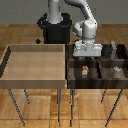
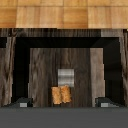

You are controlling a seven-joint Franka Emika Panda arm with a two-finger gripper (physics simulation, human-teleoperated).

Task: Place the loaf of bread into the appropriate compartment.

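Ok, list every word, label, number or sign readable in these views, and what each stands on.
None: no text shows anywhere.
The loaf of bread, grey cube, dark bin, wooden tray and tool carry no markings at this resolution.

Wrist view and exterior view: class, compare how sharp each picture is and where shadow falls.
Exterior view: coarse and pixelated, the loaf of bread only a tan speck in the dark bin below the gripper. Wrist view: blocky too, yet the loaf shows clearly beside the grey cube; deep black shadow lines the compartment walls.
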